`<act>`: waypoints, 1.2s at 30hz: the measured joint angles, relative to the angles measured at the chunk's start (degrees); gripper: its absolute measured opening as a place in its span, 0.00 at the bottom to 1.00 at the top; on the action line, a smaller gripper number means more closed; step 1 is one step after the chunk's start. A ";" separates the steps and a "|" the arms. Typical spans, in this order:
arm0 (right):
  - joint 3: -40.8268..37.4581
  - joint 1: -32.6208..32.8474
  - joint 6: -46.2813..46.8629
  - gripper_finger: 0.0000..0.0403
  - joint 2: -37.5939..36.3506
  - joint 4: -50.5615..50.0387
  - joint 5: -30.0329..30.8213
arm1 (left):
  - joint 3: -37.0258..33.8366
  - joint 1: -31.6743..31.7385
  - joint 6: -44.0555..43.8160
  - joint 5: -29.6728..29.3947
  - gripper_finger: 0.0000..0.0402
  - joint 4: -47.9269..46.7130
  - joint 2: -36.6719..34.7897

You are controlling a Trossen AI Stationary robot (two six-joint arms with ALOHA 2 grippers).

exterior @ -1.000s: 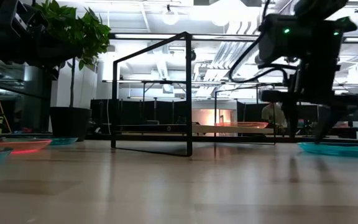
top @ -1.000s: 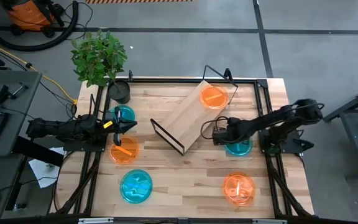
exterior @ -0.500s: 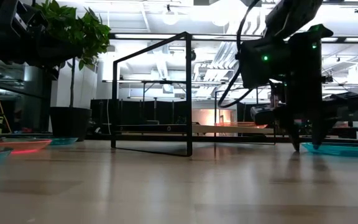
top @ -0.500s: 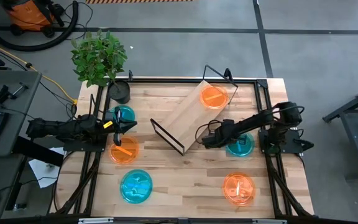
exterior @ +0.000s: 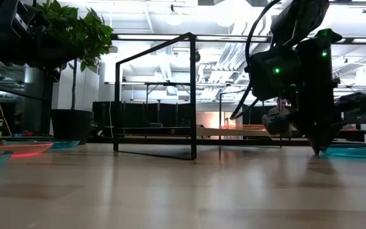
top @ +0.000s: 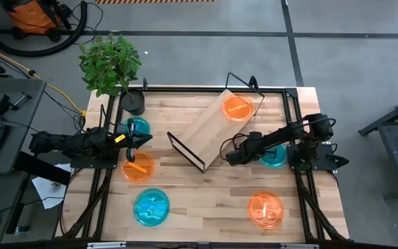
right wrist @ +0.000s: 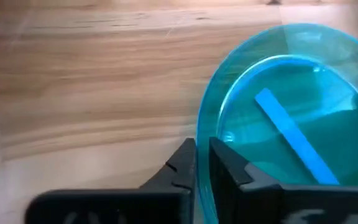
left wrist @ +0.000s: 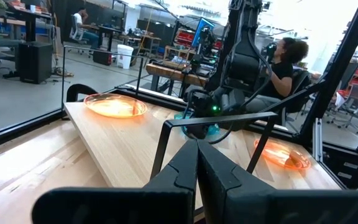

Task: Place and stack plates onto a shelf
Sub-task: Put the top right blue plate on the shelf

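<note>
My right gripper (top: 254, 155) (exterior: 321, 151) points down, shut on the left rim of a cyan plate (top: 275, 156) (right wrist: 291, 93). That plate lies on the table just right of the shelf (top: 209, 131), a wooden board with black wire ends. An orange plate (top: 238, 108) rests on the shelf's far end. My left gripper (top: 144, 140) (left wrist: 197, 146) waits shut at the table's left. It hovers between a cyan plate (top: 137, 127) and an orange plate (top: 138, 167). My right gripper pinches the cyan plate's rim (right wrist: 198, 127) on the side toward the shelf, one finger (right wrist: 229, 168) inside the plate and the other outside. The fingers come from above, pointing down. In the low view the plate (exterior: 361, 151) still lies flat on the table.
Another cyan plate (top: 150, 206) and an orange plate (top: 265, 209) lie near the front edge. A potted plant (top: 112, 66) stands at the far left corner. The shelf's wire end (exterior: 170, 95) rises left of my right gripper. A person (left wrist: 284, 59) sits beyond the table.
My right gripper has moved toward the table's left, come down at the cyan plate's left rim and shut on it. The plate has slid slightly toward the right edge.
</note>
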 joint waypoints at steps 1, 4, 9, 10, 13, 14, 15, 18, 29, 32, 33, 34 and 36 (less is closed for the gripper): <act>0.07 -0.02 -0.30 0.04 0.00 -0.28 -0.38 | 0.00 0.00 0.00 -0.01 0.00 0.00 0.02; 1.08 0.03 -2.28 0.01 -0.11 -1.66 -1.42 | -0.01 -0.02 0.00 0.00 0.00 -0.01 0.01; 3.84 0.84 -6.26 0.00 -3.26 -2.40 -1.33 | 0.00 0.00 0.00 0.00 0.00 -0.07 0.02; 4.36 1.10 -6.92 0.00 -4.16 -2.24 -0.41 | -0.02 -0.02 0.00 0.00 0.00 -0.09 0.02; 5.67 1.60 -8.54 0.00 -7.60 -2.28 1.34 | -0.01 0.00 0.00 0.00 0.00 -0.13 0.00; 6.04 1.82 -9.54 0.00 -8.85 -2.14 1.56 | -0.01 0.00 0.01 0.00 0.00 -0.14 0.01; 6.40 2.06 -10.46 0.00 -10.05 -1.97 1.62 | -0.02 -0.01 0.00 0.00 0.00 -0.11 0.00; 7.59 2.84 -13.44 0.00 -14.24 -2.08 2.38 | 0.00 -0.01 0.02 -0.01 0.00 -0.11 0.00; 19.72 3.29 -25.81 0.00 -21.35 -13.16 4.29 | 0.00 -0.02 0.00 -0.02 0.00 0.21 0.00; 20.31 2.31 -30.59 0.00 -20.92 -12.81 1.11 | -0.01 -0.02 0.00 0.00 0.00 0.13 0.01; 19.84 2.25 -31.58 0.00 -20.89 -12.68 0.18 | 0.00 0.00 0.00 -0.01 0.00 0.13 0.00; 19.13 2.45 -32.35 0.00 -20.85 -12.32 -0.86 | -0.01 -0.01 0.00 0.00 0.00 0.13 0.02; 16.79 3.88 -32.03 0.00 -20.71 -11.51 -2.93 | 0.00 0.00 -0.02 0.00 0.00 0.19 0.02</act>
